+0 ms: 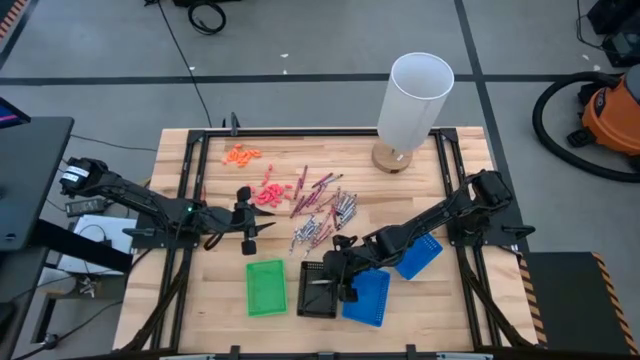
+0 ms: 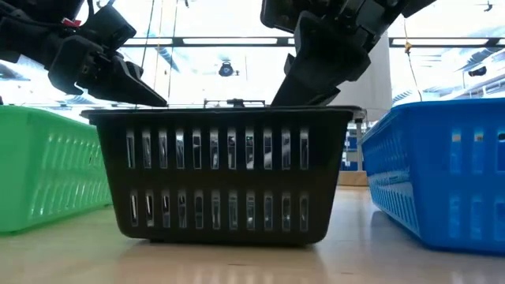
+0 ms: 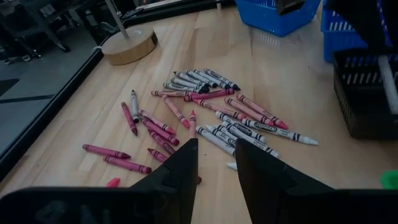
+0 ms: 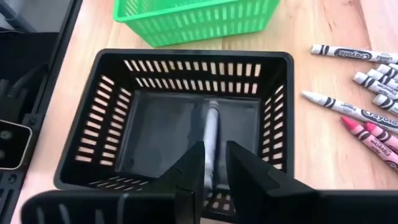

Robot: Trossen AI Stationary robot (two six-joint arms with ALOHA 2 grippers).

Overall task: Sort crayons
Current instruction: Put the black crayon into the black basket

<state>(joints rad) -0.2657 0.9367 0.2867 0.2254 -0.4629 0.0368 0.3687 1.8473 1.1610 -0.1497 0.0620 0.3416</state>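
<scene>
The crayons [image 3: 205,109], dark red and silvery grey sticks, lie loose on the wooden table [image 1: 215,290] in a pile at its middle [image 1: 320,212]. My left gripper [image 3: 216,168] hovers open just left of the pile [image 1: 265,228], holding nothing. My right gripper [image 4: 214,171] hangs over the black tray [image 4: 112,68], slanting down into it [image 1: 322,285], its fingers slightly apart. One grey crayon [image 4: 212,127] is in the tray, its far end on the tray floor and its near end below those fingers. My right gripper has nothing between its two fingers, which slant down from above. A gap shows between the crayon and one finger [image 4: 239,171]. Whether the other finger touches it I cannot tell.
A green tray [image 1: 266,288] stands left of the black one and two blue trays [image 1: 367,297] [image 1: 418,256] to its right. At the table's far side stand a white cylinder on a round wooden base [image 1: 412,100], orange bits [image 1: 242,154] and pink bits [image 1: 267,193].
</scene>
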